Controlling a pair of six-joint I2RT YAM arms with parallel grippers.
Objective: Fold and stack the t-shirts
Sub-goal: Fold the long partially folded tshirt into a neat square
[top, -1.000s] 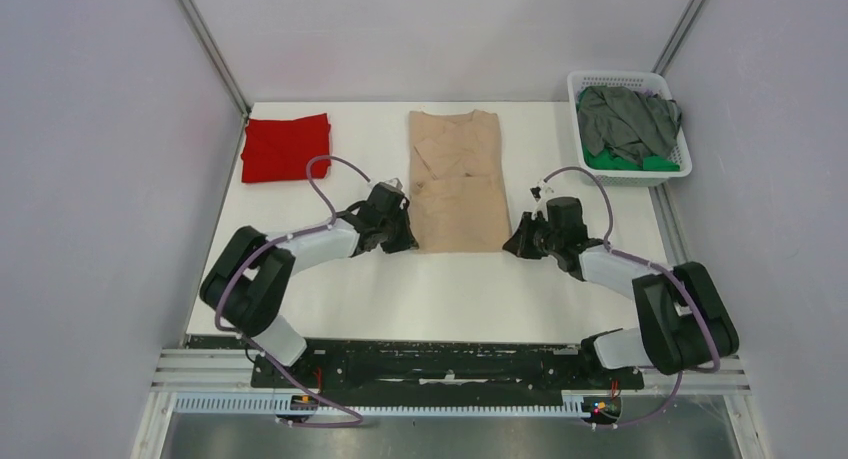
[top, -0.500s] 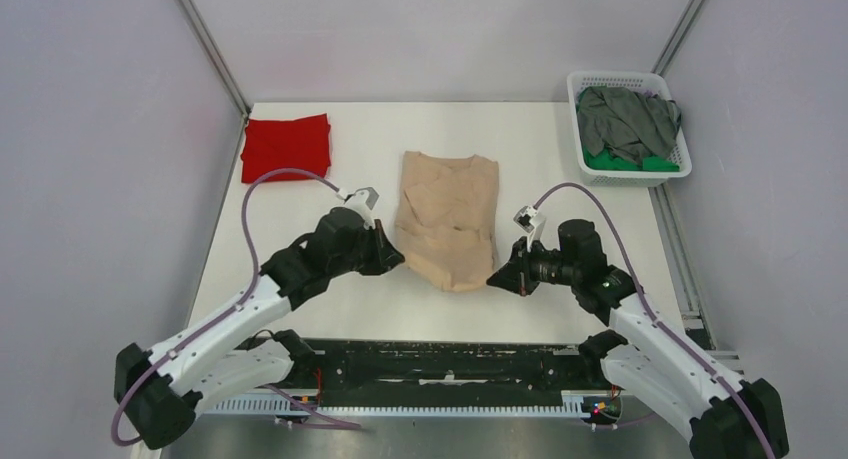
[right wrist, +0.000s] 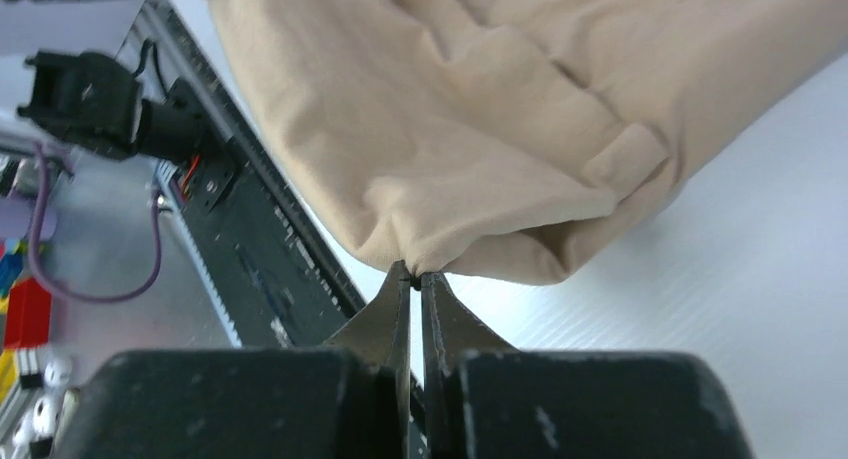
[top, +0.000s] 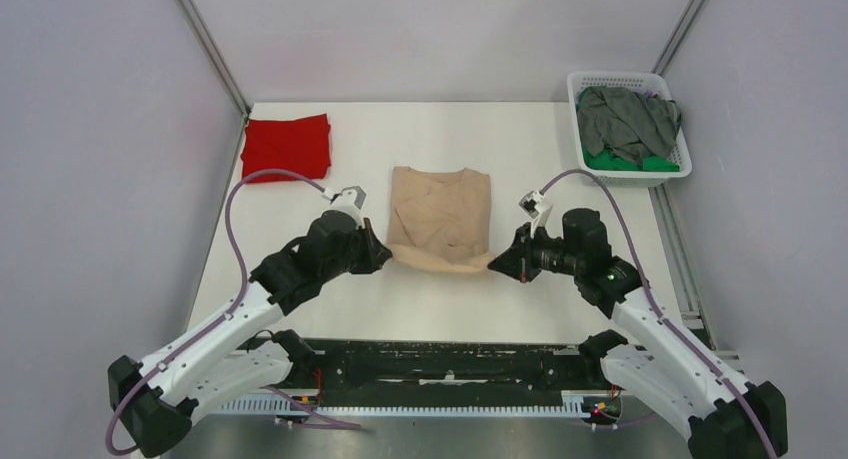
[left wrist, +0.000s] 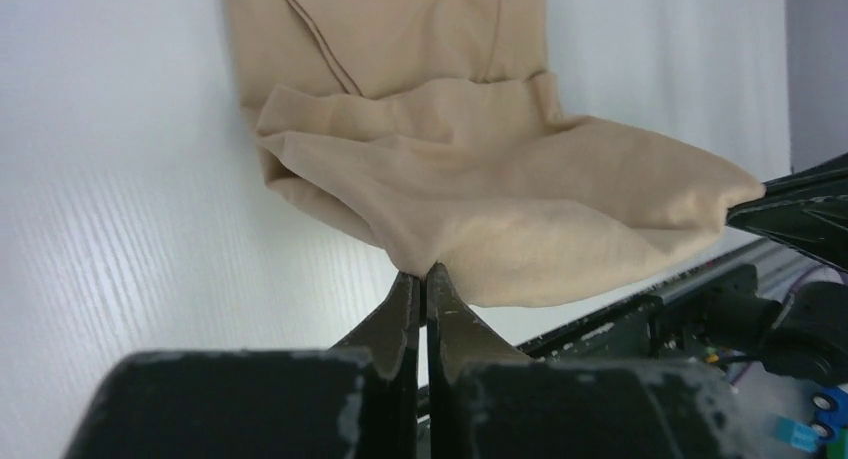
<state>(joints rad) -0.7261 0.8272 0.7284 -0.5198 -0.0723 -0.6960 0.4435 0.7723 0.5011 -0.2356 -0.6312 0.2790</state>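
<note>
Here we have both claws pinched shut on the beige shirt (top: 440, 211), left claw (top: 384, 256) on its near-left hem corner, right claw (top: 497, 264) on its near-right, the lifted hem stretched crosswise between them and the body lying on the worktop (top: 560, 169) just beyond.

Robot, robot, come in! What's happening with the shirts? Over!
Left claw, right claw shut on beige t-shirt, near corners. Near edge lifted, rest on table. Red t-shirt far left, not in the way.
</note>
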